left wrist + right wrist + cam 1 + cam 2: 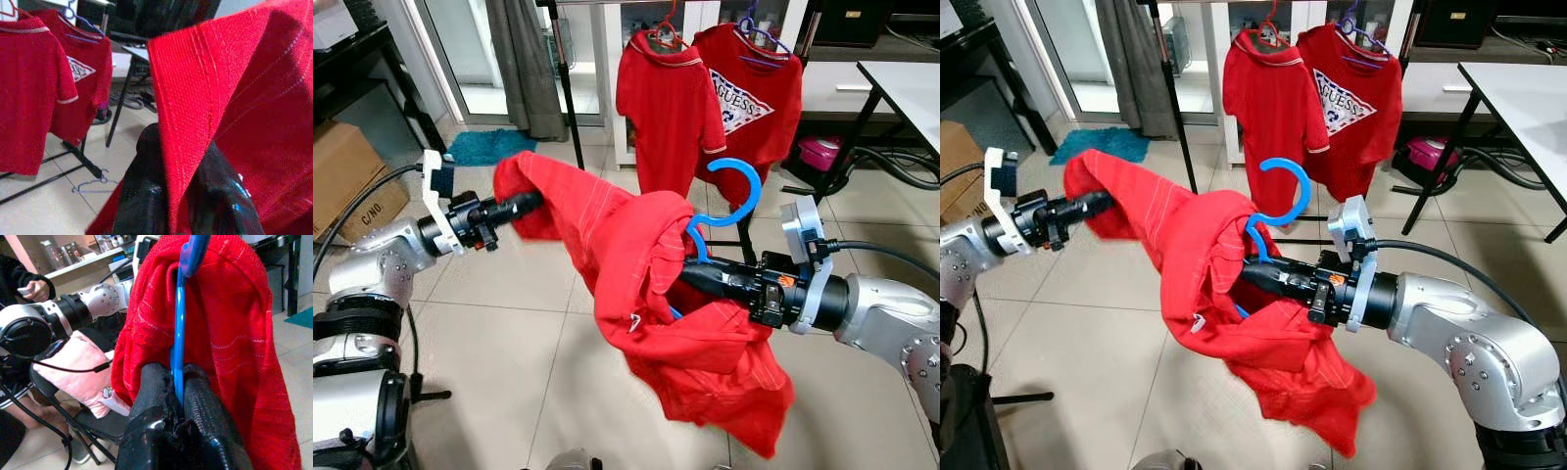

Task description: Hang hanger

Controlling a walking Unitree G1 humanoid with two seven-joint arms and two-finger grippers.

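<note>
The hanger [729, 196] is bright blue plastic, with a large open hook that rises clear above the cloth and curls toward the robot's right. Its neck runs down into the shirt [646, 284], where the rest of it is hidden; the right wrist view shows a thin blue bar [179, 333] standing upright against the fabric. The shirt is red knit with fine pale stripes, draped unevenly over the hanger and held in the air above the tiled floor. One end is drawn out sideways toward the robot's left into a bunched point [514, 186], while the bulk sags in loose folds below the hanger, its lowest corner [769, 431] hanging free.
</note>
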